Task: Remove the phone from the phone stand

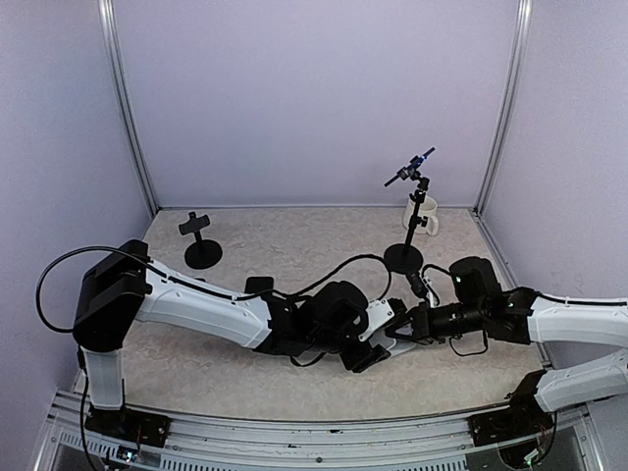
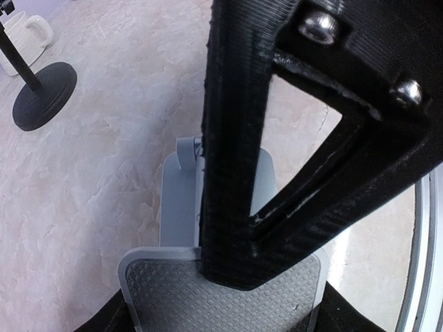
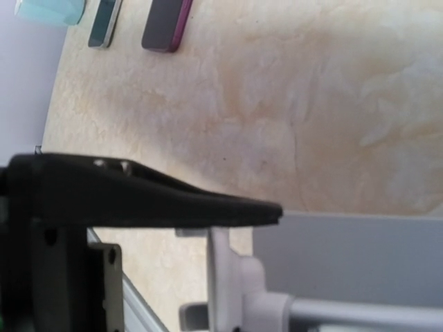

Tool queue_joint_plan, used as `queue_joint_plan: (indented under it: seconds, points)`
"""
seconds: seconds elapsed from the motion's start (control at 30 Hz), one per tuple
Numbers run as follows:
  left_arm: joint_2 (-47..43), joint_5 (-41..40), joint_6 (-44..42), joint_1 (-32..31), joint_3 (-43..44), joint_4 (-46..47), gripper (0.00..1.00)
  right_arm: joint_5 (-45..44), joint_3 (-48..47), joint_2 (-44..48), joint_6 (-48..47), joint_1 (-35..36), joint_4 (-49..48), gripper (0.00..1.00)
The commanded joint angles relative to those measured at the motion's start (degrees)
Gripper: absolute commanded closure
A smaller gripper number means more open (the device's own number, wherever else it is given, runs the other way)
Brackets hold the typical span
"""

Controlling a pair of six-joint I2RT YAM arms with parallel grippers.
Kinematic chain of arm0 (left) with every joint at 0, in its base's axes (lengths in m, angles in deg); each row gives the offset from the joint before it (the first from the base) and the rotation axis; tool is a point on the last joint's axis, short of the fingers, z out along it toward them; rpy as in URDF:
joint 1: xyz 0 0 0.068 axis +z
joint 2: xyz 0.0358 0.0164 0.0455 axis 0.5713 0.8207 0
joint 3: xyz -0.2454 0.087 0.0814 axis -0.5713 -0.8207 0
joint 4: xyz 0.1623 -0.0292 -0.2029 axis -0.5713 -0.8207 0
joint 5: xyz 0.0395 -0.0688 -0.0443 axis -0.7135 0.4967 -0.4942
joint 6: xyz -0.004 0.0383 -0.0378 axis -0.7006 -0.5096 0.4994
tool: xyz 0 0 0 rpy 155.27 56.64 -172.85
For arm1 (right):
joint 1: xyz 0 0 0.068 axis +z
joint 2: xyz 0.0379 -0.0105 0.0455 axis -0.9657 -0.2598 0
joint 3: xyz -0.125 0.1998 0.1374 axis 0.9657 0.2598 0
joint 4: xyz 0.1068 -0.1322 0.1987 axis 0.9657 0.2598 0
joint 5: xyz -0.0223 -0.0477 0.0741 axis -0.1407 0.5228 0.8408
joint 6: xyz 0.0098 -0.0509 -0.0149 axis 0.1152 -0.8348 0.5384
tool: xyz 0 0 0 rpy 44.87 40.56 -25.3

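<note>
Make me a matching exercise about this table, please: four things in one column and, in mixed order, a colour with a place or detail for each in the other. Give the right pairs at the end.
Things
1. mug
2. short stand
3. tall stand
4. phone stand in the left wrist view

Descriptions
A. black, at the far left of the table
B. grey, with a dotted pad
C. white, near the far right corner
D. black, with a clamp on top

Pairs: 1-C, 2-A, 3-D, 4-B

two arms (image 1: 196, 309) (image 1: 579, 319), two black stands (image 1: 201, 245) (image 1: 405, 250), one white mug (image 1: 429, 218), one grey phone stand (image 2: 176, 207), two phones (image 3: 104, 24) (image 3: 166, 21).
</note>
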Motion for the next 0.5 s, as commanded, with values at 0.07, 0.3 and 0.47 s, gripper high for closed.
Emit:
queue_joint_plan:
  seconds: [0.07, 0.3, 0.47]
  points:
    - [-0.14, -1.80, 0.52, 0.62, 1.24, 0.61, 0.62, -0.32, -1.84, 0.54, -0.91, 0.67, -0.97, 0.94]
    - [-2.58, -4.20, 6.95, 4.94, -1.73, 3.25, 0.72, -5.41, -6.40, 2.50, -4.57, -0.28, 4.72, 0.43]
    - [-4.80, -8.52, 12.25, 9.15, -3.30, 3.93, 0.76, -4.28, -7.25, 2.72, -5.95, -2.73, 4.12, 0.35]
